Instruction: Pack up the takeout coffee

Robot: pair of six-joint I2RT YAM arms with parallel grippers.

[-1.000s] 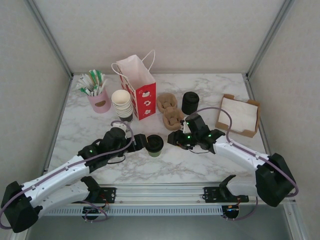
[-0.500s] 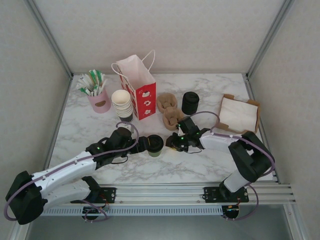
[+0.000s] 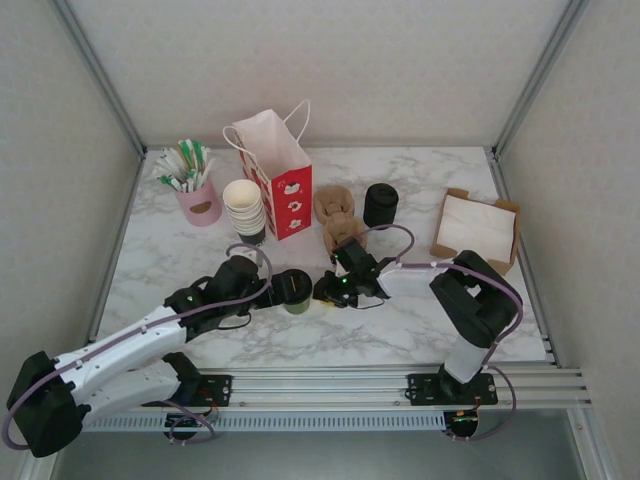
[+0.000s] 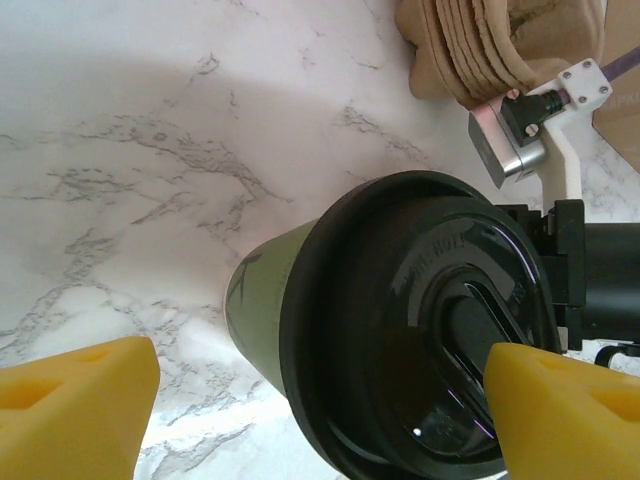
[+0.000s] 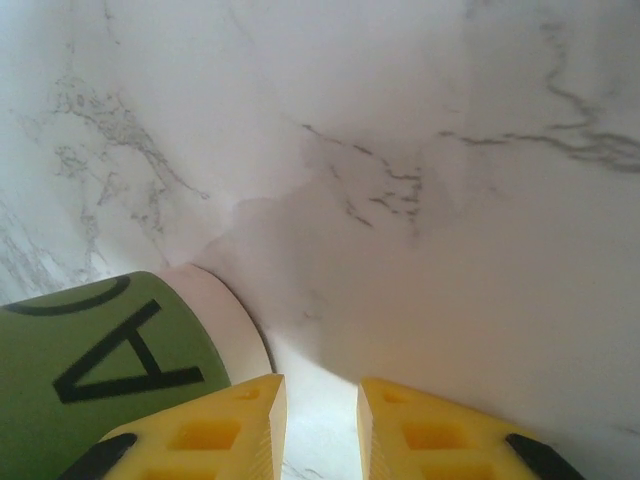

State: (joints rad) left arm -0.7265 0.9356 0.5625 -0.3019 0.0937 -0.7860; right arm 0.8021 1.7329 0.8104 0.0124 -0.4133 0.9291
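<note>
Both my arms reach low toward frame centre: left gripper (image 3: 284,287) wide astride the takeout coffee (image 4: 400,330), apparently not clamping; right gripper (image 5: 320,420) a narrow empty slit beside its base.

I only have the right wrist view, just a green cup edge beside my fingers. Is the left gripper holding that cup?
Observer: Not gripping. The left gripper is open with a pad on each side of the cup, and bare table shows between one pad and the cup.
Operator: Is its lid on?
Observer: Yes, a black lid covers the top.
Operator: Where's the bag?
Observer: The bag stands upright farther back than the cup, to its left.
</note>
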